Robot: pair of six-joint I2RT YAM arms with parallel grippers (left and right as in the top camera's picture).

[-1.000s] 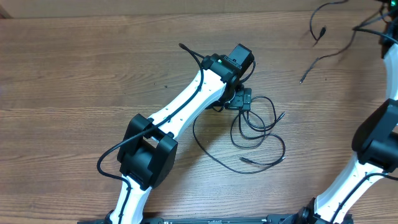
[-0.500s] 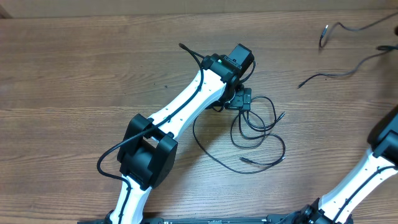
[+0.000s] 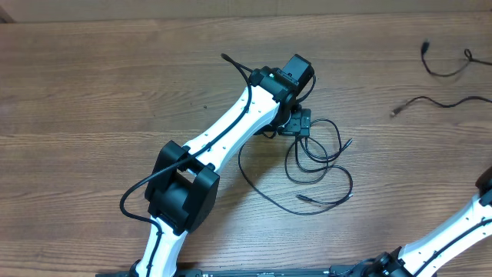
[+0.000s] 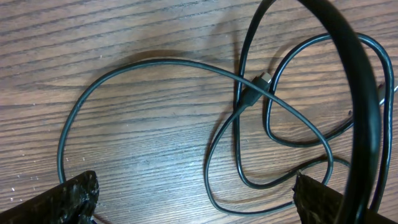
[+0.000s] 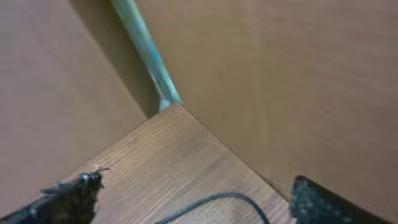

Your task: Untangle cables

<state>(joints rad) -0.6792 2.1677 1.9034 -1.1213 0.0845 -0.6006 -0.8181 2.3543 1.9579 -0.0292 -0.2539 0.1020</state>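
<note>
**Left gripper.** The left gripper [image 3: 298, 125] sits at mid-table, at the upper left edge of the tangled cables [image 3: 313, 158]. In the wrist view its gripper [image 4: 193, 208] is spread wide, with one finger [image 4: 71, 196] at lower left of the frame and the other at lower right. It has hold of nothing. The cables [image 4: 249, 96] lie flat on the wood between and ahead of the fingers, as several crossed loops with a plug [image 4: 262, 78] right of centre. One loop runs down to the lower-left finger and another ends by the lower-right finger. I cannot tell whether either touches. A thick wire [image 4: 348, 81] arcs across the right of that frame, above the loops.

**Right gripper.** It is outside the overhead frame, where only the right arm [image 3: 453, 231] shows at lower right. In its wrist view the gripper [image 5: 186, 202] is spread wide and holds nothing. A cable [image 5: 221, 195] curves on the wood at bottom centre, between the fingertips in the frame.

**Other cables.** Two loose cables lie at the upper right of the overhead view, one [image 3: 443, 74] above the other [image 3: 434, 98], well apart from the tangle.

**Edges and room.** The table [image 3: 92, 92] shows bare wood across the left and top of the overhead view, and between the tangle and the loose cables. The right wrist view shows a table corner [image 5: 174, 109] meeting brown walls.
</note>
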